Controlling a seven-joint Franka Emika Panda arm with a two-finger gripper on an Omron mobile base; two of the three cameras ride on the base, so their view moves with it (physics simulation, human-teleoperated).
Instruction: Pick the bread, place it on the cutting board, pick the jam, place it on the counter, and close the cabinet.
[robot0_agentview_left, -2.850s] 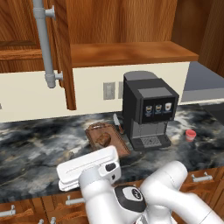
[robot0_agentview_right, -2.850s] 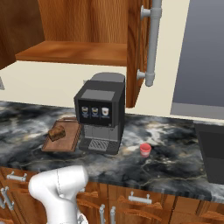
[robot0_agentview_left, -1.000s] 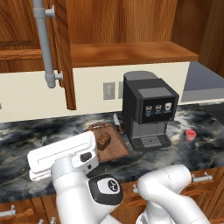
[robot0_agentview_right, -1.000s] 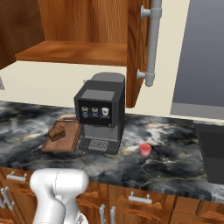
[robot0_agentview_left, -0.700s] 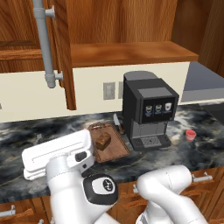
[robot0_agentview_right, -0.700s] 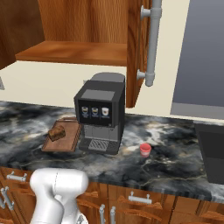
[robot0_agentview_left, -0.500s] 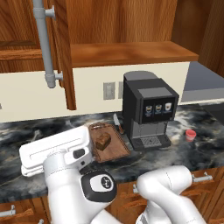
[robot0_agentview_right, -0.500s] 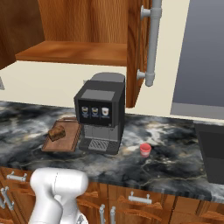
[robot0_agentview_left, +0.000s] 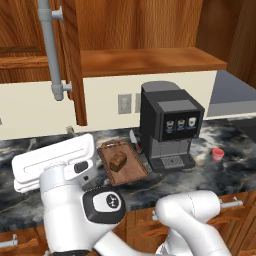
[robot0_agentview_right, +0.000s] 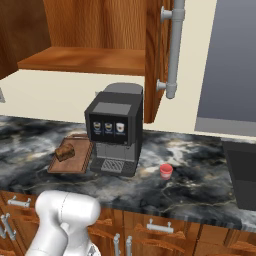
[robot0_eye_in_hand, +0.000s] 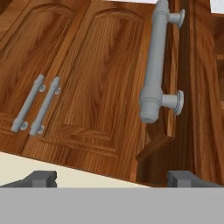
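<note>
Two rigid reddish-brown wooden cabinet doors remain ajar; spread-apart gripper (robot0_eye_in_hand: 111, 178) should push beside their grey tube handles (robot0_eye_in_hand: 156, 65).

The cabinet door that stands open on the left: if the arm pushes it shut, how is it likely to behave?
The cabinet door is a solid wood panel, so it would probably swing stiffly as one piece rather than flex. Its long grey tube handle looks smooth and round, so open fingers might slide along it. Pushing the flat face seems safer.

A cream wall (robot0_agentview_left: 30, 110) with an outlet (robot0_agentview_left: 124, 103) backs a black coffee machine (robot0_agentview_left: 167, 125).
</note>
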